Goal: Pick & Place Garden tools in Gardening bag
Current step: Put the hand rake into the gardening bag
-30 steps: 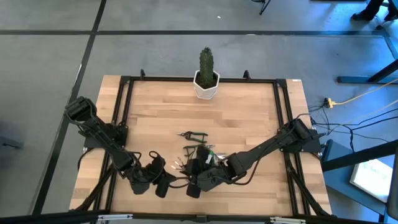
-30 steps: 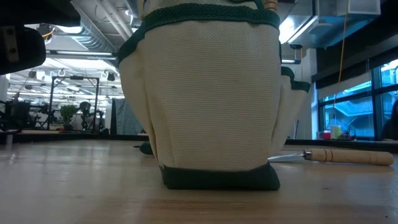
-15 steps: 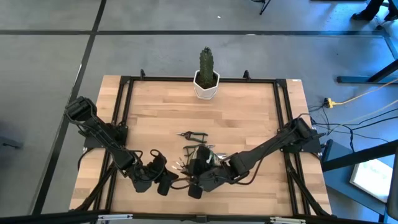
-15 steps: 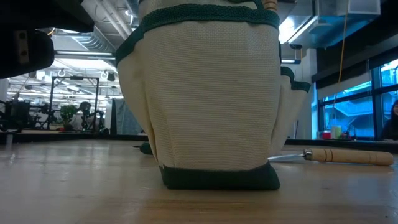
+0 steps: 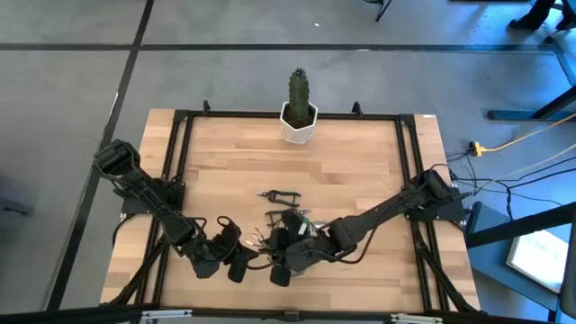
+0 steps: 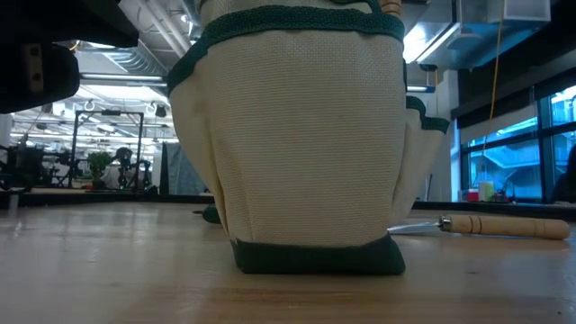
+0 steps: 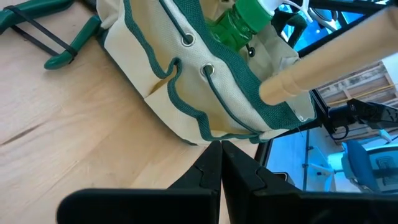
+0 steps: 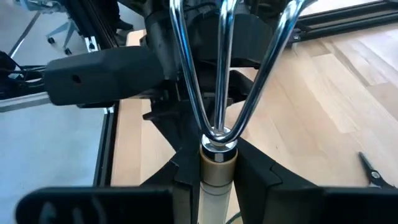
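Gripping the fork (image 8: 224, 81) by its neck, the right claw (image 8: 217, 163) hovers beside the gardening bag (image 6: 301, 135).

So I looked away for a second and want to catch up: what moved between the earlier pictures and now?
Very little. The right gripper, shut on the hand fork, rose slightly, beside the gardening bag. The left gripper stayed shut at the bag's near side. The bag, the trowel behind it, the pruning shears and the cactus kept their places.
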Motion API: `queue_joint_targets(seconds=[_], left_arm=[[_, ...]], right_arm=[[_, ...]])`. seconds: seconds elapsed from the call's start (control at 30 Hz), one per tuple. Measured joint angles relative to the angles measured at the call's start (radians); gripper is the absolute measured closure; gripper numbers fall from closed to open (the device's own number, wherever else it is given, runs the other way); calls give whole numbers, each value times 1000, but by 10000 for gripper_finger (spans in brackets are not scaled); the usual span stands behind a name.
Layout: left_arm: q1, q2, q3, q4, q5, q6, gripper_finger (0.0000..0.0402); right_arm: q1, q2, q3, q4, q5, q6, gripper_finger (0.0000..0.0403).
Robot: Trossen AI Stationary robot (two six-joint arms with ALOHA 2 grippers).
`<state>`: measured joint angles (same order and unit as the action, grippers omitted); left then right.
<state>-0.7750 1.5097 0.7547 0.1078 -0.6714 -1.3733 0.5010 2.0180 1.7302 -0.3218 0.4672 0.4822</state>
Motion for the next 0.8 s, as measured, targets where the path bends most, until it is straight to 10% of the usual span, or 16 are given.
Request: queue_joint_targets(seconds=[0.8], left_arm=[[-1,0,0,-1,-1,7,400]], right_arm=[[-3,45,0,-81,-25,26,336]])
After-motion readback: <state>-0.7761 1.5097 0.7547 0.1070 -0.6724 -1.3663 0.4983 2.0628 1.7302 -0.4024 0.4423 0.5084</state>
